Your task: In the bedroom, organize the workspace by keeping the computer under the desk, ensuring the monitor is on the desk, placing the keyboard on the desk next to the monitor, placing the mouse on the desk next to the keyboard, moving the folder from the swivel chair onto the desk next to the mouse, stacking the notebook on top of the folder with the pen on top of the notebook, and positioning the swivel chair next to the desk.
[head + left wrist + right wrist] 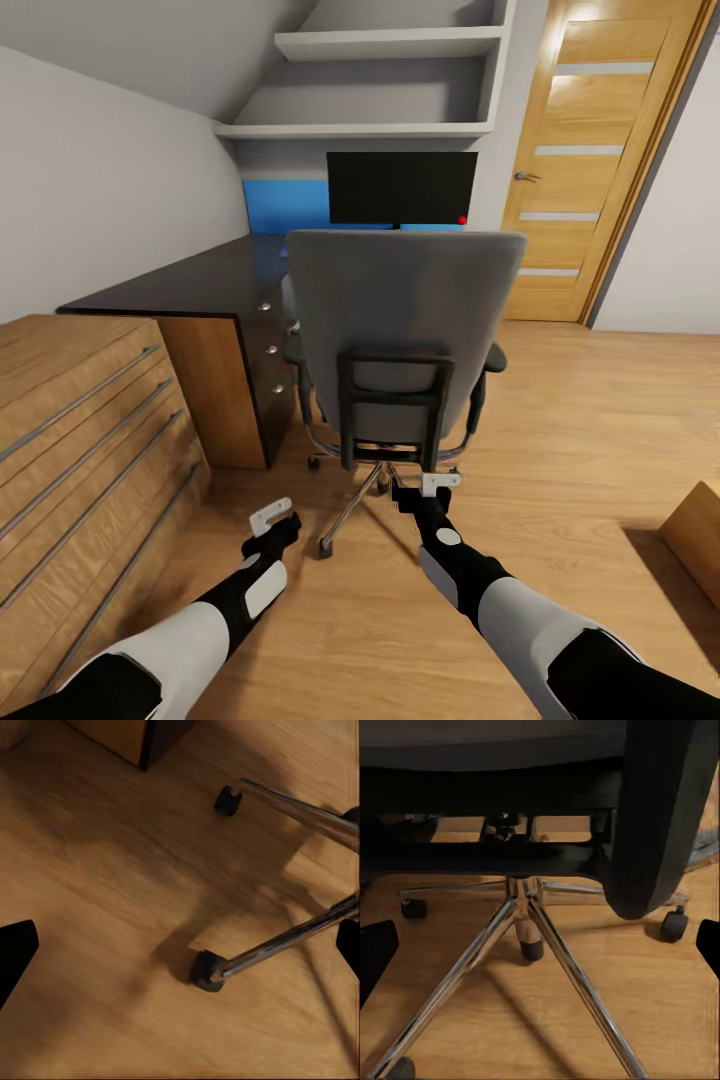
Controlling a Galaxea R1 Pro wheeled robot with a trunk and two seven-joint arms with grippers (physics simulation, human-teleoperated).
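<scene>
Wood floor (560, 440) running under everything, sloped-ceiling bedroom. Nearest, both arms hanging low: left gripper (272, 519) and right gripper (430, 489) both spread wide, holding nothing. Right one sitting just behind the swivel chair (400, 330), its chrome base (521, 922) straight ahead. Chair backing toward the robot, seat facing the desk (180, 280); tall back upright. Likely step: grabbing the back frame, pushing slowly, keeping casters clear of the drawers. Monitor (402, 187) standing beyond, screen facing here, long axis level.

Grey cloth swivel chair (400, 300) on chrome base; glossy black desk (190, 275).
</scene>
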